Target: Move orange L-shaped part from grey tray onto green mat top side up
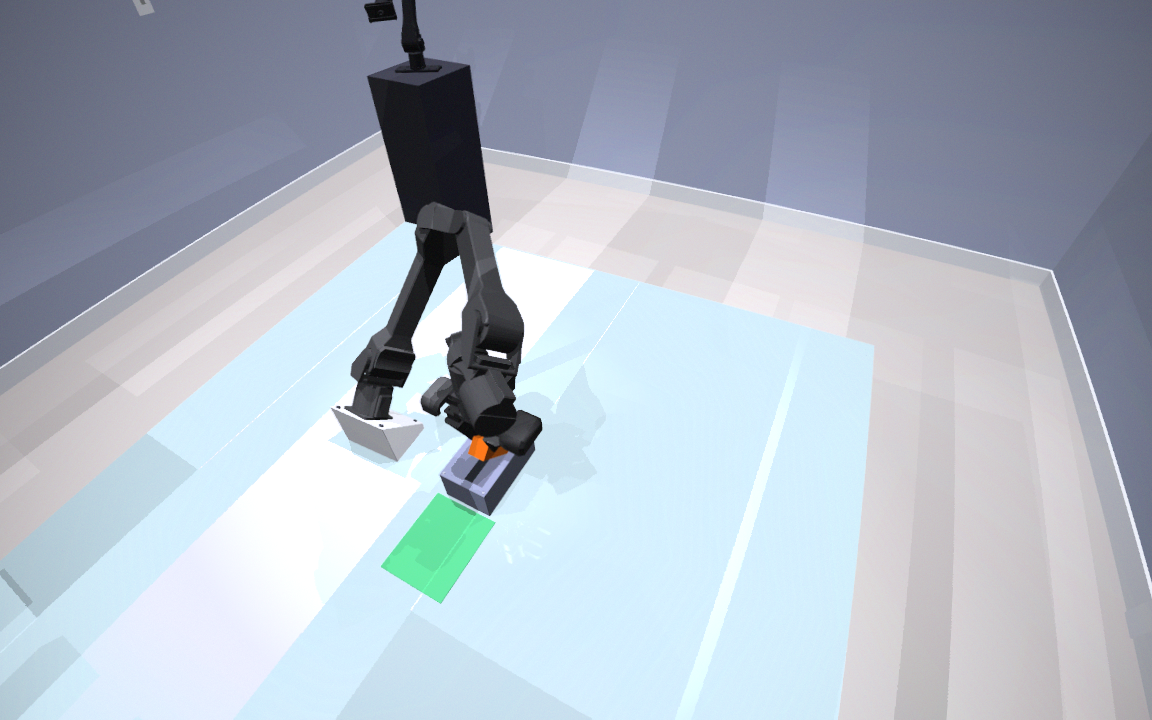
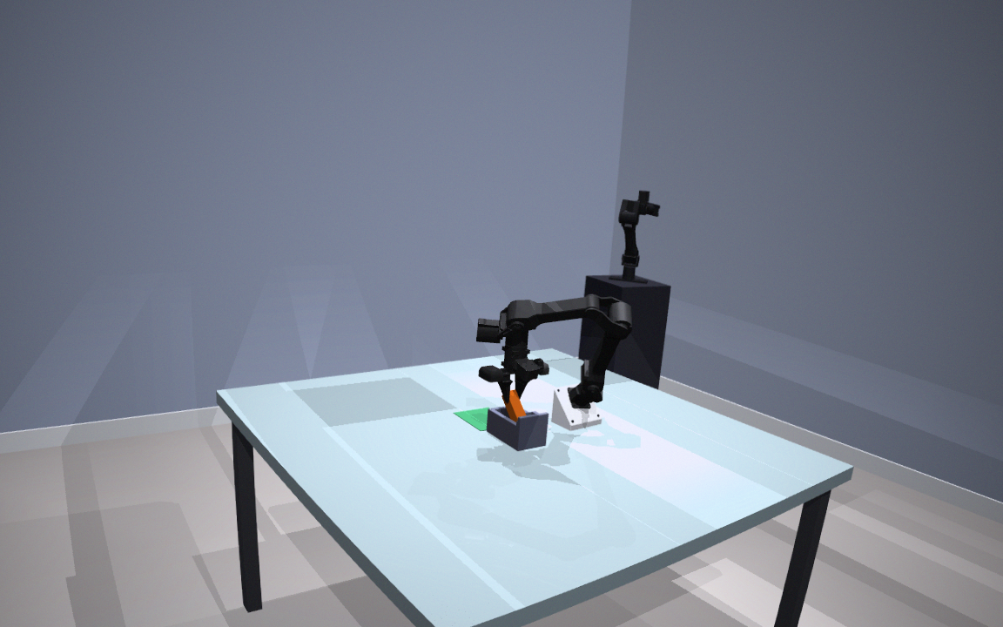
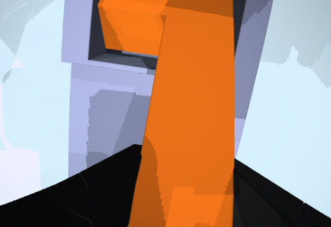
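The orange L-shaped part stands steeply tilted in the grey tray. Its L-shaped end is low in the pocket, and its long bar rises toward the wrist camera. My gripper is shut on the raised bar, one black finger on each side. The bar's top end runs out of the bottom of the wrist view. In the top view, the arm hides the fingertips. The green mat lies beside the tray with nothing on it.
The arm's white wedge base stands on the table near the tray. A tall black pedestal beyond the table edge carries another black arm. The tray's walls surround the part's lower end.
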{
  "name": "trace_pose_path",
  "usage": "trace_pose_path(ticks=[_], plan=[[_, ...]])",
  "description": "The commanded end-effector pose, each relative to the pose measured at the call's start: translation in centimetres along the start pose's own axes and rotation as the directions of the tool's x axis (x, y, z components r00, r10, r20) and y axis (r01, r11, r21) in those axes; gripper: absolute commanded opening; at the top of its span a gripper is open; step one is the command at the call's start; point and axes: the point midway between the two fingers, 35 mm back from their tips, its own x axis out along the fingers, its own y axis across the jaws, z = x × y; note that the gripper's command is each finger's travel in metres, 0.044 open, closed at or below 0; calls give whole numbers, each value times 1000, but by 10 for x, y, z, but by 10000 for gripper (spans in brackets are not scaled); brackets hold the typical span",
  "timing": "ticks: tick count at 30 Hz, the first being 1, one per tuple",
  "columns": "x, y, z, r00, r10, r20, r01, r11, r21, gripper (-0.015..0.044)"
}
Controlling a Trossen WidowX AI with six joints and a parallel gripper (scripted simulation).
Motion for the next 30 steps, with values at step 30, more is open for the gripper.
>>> trace_pose_path(ticks=[30], plan=[[-54, -1, 0, 1000, -9, 4, 9, 1000, -1, 0]])
